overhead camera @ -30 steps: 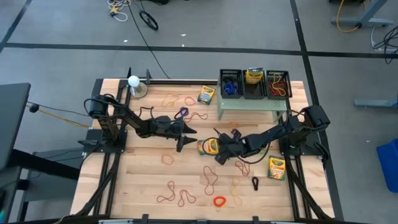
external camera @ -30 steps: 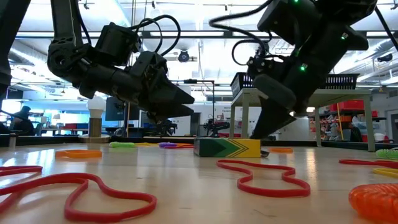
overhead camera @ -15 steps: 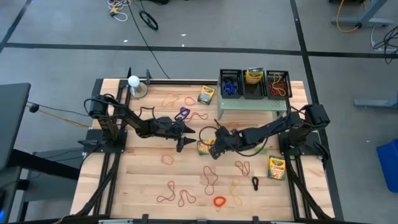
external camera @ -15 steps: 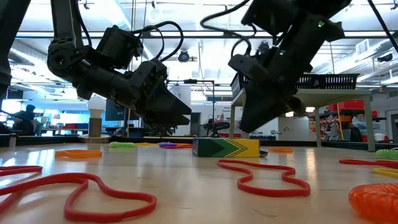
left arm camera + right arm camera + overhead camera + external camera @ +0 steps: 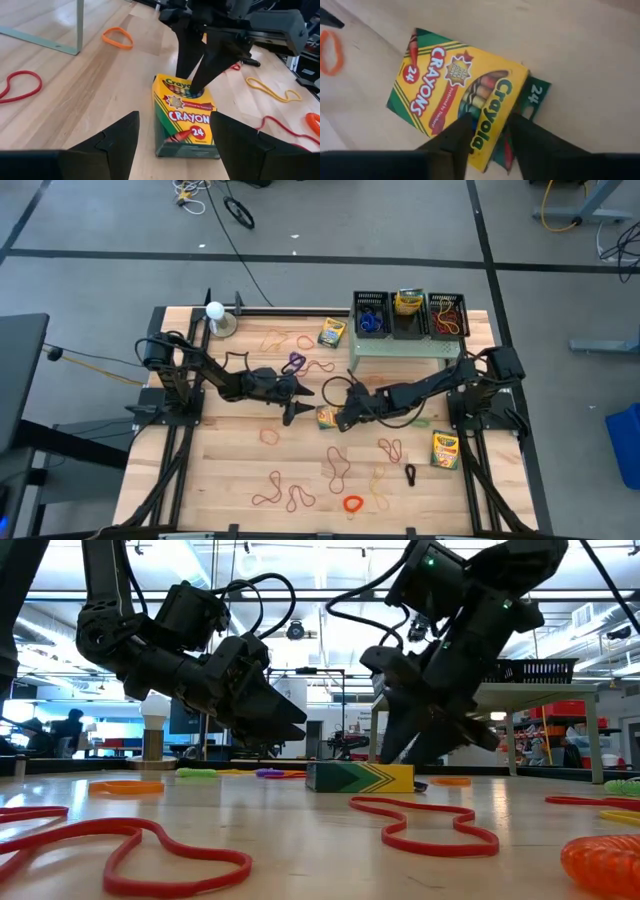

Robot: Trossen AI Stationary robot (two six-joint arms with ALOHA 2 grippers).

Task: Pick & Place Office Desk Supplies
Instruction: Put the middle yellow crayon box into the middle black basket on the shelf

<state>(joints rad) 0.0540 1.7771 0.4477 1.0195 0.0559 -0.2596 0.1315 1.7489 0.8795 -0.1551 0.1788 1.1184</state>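
The right gripper (image 5: 338,420) reaches across the middle of the pale wooden worktop (image 5: 230,470) and sits directly over a yellow-and-green cardboard crayon box (image 5: 327,417) that lies flat there. In the right wrist view its two dark fingers (image 5: 455,142) stand a little apart, their tips over the box's (image 5: 455,95) end by the printed brand name; whether they touch the cardboard I cannot tell. The left wrist view shows the same fingers (image 5: 192,62) coming down onto the far end of the box (image 5: 185,115), which rests on the wood.

The left gripper (image 5: 297,402) hovers just beside the box on the other side, pointing at it, with its fingers (image 5: 107,145) spread wide apart and nothing between them. In the low view both grippers hang above the worktop, the left gripper (image 5: 285,720) clear of the box (image 5: 360,777) and the right gripper (image 5: 420,745) low behind it.

A second crayon box (image 5: 331,332) lies near the back of the worktop beside the pale green perforated stand (image 5: 405,345), which carries three black mesh bins (image 5: 408,315). A third crayon box (image 5: 445,449) lies toward the right front. Thin red and tan rubber-band loops (image 5: 283,495) are scattered over the front of the worktop, with an orange ring (image 5: 352,503) and a small black ring (image 5: 410,473) among them. A purple ring (image 5: 293,362) lies close behind the left gripper.
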